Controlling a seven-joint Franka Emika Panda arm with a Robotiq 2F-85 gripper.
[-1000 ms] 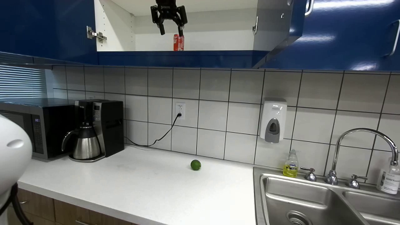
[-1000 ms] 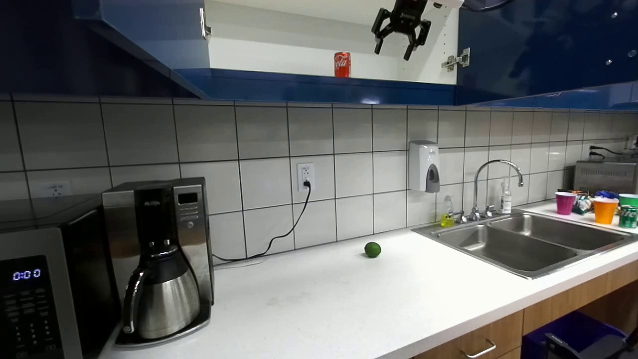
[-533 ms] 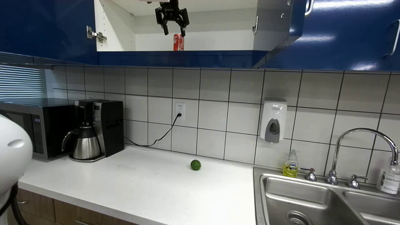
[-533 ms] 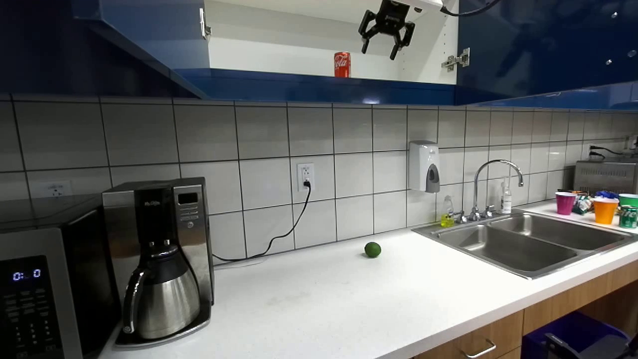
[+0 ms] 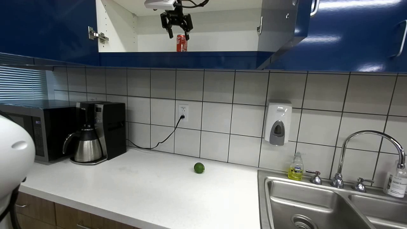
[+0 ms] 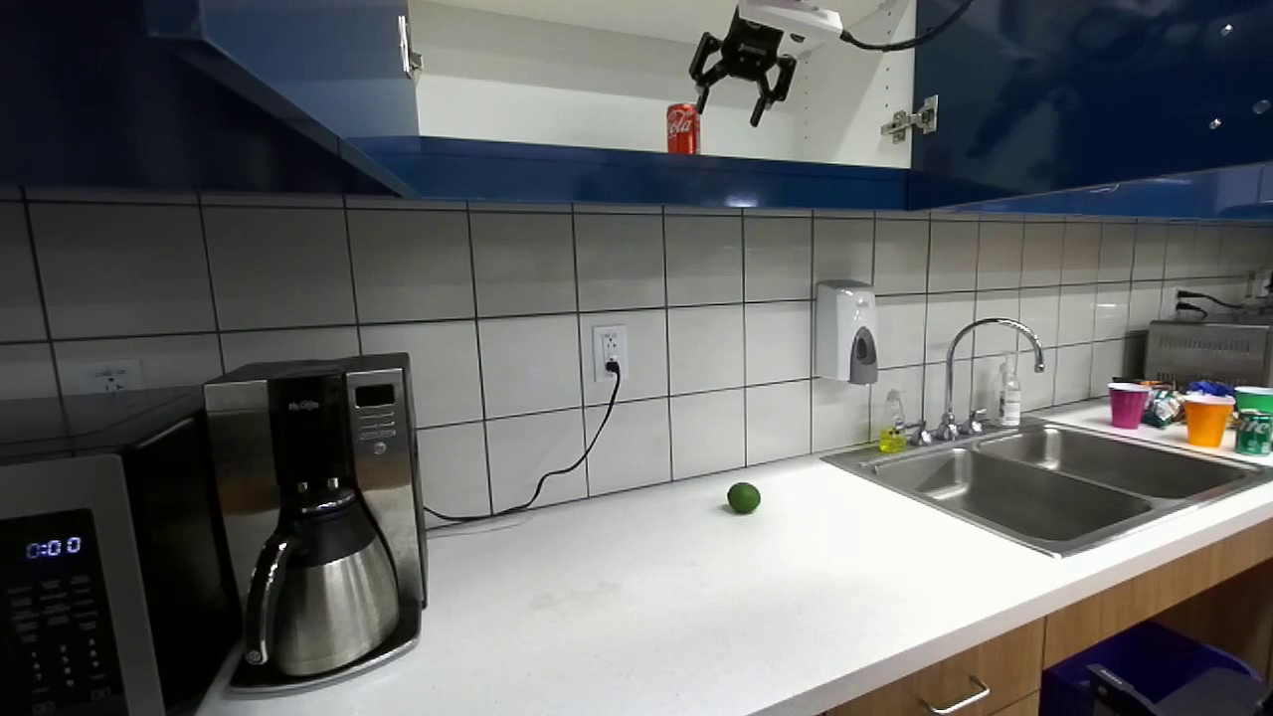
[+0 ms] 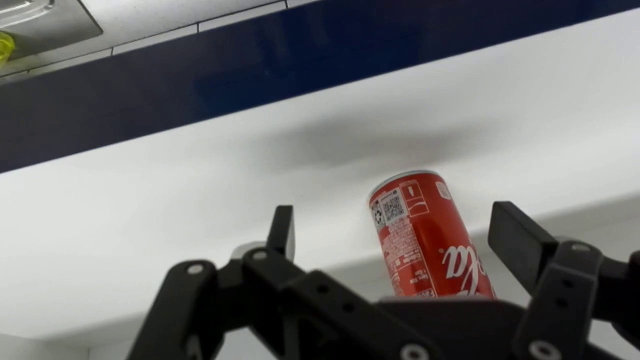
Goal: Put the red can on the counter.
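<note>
Cabinet shelf (image 6: 557, 171) bears the red can (image 6: 682, 129), upright and in no grip. We judge its metal wall stiff and slick, yet apt to dent under a hard pinch; whether it is full, and so heavy, we cannot tell. Just right of it in an exterior view, the gripper (image 6: 729, 110) hangs with jaws spread, pinching nothing. We would straddle the can at mid-height and squeeze evenly, so it travels upright to the counter (image 6: 845, 557) below.
</note>
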